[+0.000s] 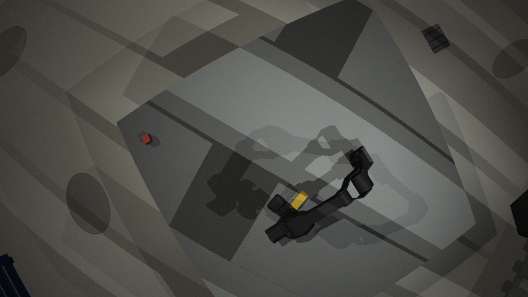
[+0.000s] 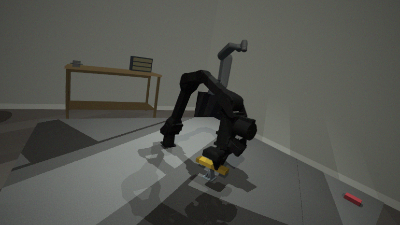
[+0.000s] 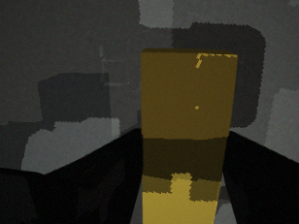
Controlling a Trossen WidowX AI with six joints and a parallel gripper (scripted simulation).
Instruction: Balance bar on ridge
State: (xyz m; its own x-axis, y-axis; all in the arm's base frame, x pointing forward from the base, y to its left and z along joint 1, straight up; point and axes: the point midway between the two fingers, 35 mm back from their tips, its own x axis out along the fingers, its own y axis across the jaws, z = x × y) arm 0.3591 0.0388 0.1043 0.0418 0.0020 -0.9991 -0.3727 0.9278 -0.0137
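Gripping the yellow bar point(image 2: 211, 165) near its middle, with the gripper point(image 2: 214, 161) clamped on it from above, jaws partway closed and stopped against the bar's sides. Sitting right over the small grey ridge point(image 2: 209, 175), bar running crosswise on top of it, both ends sticking out clear of the table point(image 2: 83, 181). Looks close to level in the exterior view, maybe a touch lower at the near right end, hard to call. Can't tell for sure whether the bar's underside is actually touching the ridge or just hovering on it, too dark under there.

From the top view, only a short yellow piece of the bar point(image 1: 298, 199) peeking out beside the black wrist, with the gripper point(image 1: 291, 206) mostly hidden under the arm's own bulk. Wrist view showing the bar point(image 3: 187, 149) running straight away up the middle, dark fingers pressing in on both sides, patchy shadows on the surface behind.

Arm arched over from its base at the far side, elbow high, wrist pointing down.

Also a small red block point(image 2: 352, 199) lying well apart near the table edge, nowhere near the ridge
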